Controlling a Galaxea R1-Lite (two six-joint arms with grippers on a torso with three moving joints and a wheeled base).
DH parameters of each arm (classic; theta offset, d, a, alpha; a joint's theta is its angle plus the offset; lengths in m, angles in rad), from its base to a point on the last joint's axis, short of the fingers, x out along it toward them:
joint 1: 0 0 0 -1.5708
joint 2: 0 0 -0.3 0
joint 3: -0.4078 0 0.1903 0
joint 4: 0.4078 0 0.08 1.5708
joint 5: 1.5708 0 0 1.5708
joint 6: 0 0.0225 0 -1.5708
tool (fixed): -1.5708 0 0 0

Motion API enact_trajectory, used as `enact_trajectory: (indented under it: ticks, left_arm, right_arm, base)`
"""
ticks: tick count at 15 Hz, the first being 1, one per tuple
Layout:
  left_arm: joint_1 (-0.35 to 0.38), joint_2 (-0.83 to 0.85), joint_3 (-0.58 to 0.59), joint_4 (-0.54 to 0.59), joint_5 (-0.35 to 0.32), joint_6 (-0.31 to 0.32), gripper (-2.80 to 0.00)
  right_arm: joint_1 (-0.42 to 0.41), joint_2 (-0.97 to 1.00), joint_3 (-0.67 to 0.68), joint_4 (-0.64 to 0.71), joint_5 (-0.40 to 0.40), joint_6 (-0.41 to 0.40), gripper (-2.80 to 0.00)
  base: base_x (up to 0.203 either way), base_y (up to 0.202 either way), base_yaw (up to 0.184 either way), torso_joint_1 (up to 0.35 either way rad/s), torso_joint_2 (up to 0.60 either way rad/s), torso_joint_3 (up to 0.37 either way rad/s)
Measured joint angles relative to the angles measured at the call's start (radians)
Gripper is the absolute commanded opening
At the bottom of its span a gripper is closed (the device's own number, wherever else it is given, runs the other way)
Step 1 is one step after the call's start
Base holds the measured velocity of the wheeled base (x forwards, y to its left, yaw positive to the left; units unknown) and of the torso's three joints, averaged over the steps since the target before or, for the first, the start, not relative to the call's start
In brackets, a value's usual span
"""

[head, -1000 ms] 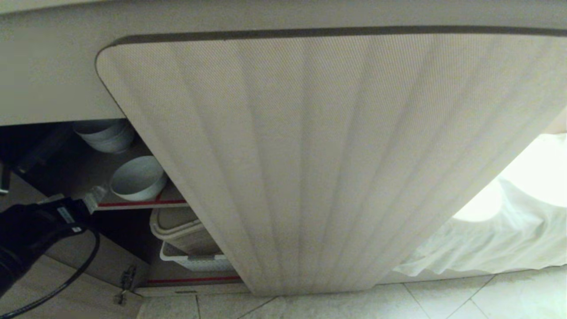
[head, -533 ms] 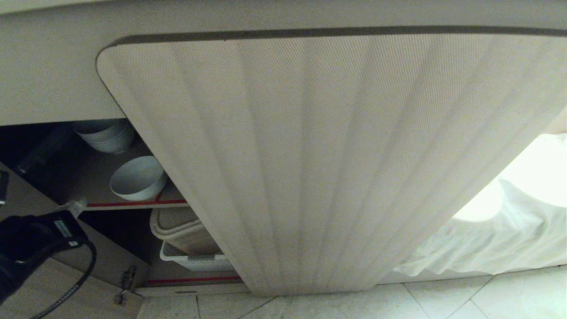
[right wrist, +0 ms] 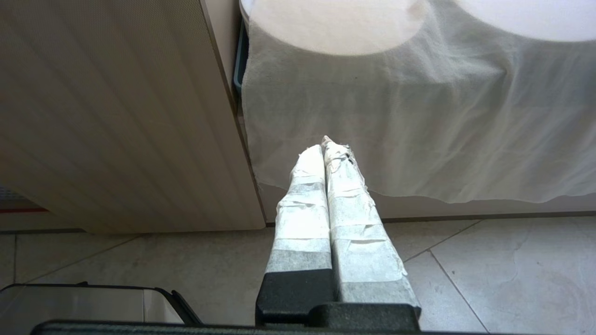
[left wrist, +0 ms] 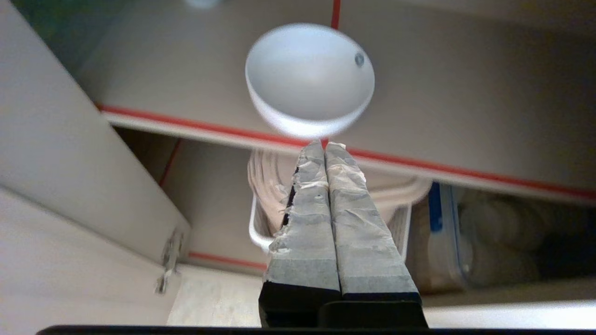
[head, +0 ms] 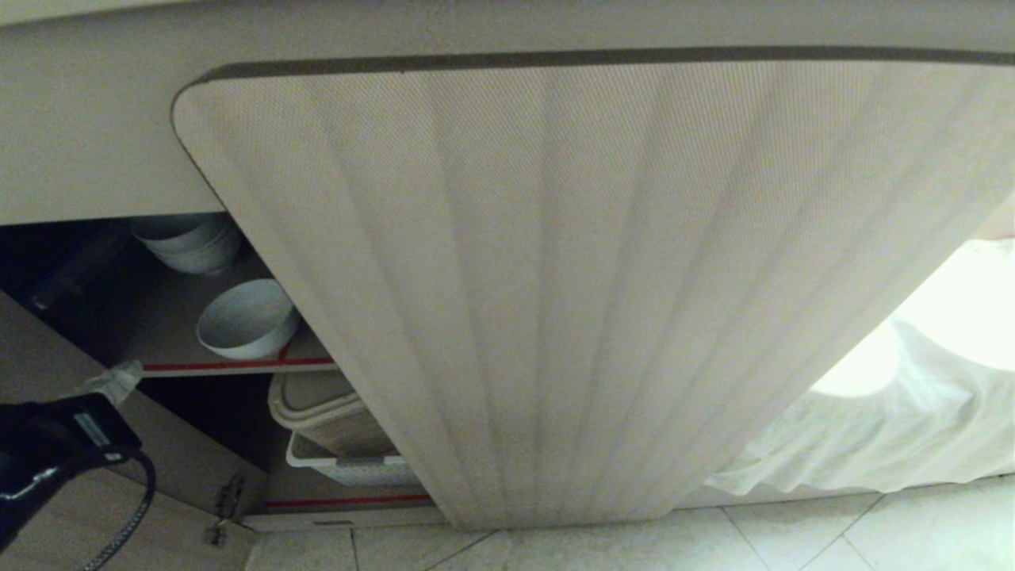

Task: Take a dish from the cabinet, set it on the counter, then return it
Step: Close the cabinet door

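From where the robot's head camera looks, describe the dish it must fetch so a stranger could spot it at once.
Look into the open cabinet, left of the big ribbed door. On the upper shelf edged in red tape, near its front, sits the dish, a plain white bowl. It stands alone, unlike the stacked bowls behind it.

- Pale stone-look floor tiles (head: 872, 531) with thin grout lines run along the foot of the furniture.
- A white cloth (head: 888, 428) hangs at the right, its hem just above the floor.
- Bright light glares on the cloth's upper part.
- Beige fascia (head: 79, 143) spans the top.
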Motion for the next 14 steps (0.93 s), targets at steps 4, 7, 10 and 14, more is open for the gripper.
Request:
enact_trajectory:
  ticks: [4, 7, 10, 14]
  left_arm:
    - [-0.014, -0.109, 0.005, 0.161, -0.004, 0.000, -2.80]
    - [-0.017, -0.192, 0.009, 0.273, -0.005, 0.000, -2.80]
    - [-0.032, -0.260, 0.013, 0.322, -0.004, 0.000, -2.80]
    - [-0.062, -0.325, 0.012, 0.382, -0.004, 0.025, -2.80]
  right_arm:
    - [0.000, 0.000, 0.000, 0.000, 0.000, 0.000, -2.80]
    - [0.000, 0.000, 0.000, 0.000, 0.000, 0.001, -2.80]
    - [0.000, 0.000, 0.000, 0.000, 0.000, 0.001, -2.80]
    - [0.000, 0.000, 0.000, 0.000, 0.000, 0.000, -2.80]
  base:
    - [0.000, 0.000, 0.000, 0.000, 0.00, 0.000]
    - [0.000, 0.000, 0.000, 0.000, 0.00, 0.000]
    - [0.000, 0.000, 0.000, 0.000, 0.00, 0.000]
    - [0.000, 0.000, 0.000, 0.000, 0.00, 0.000]
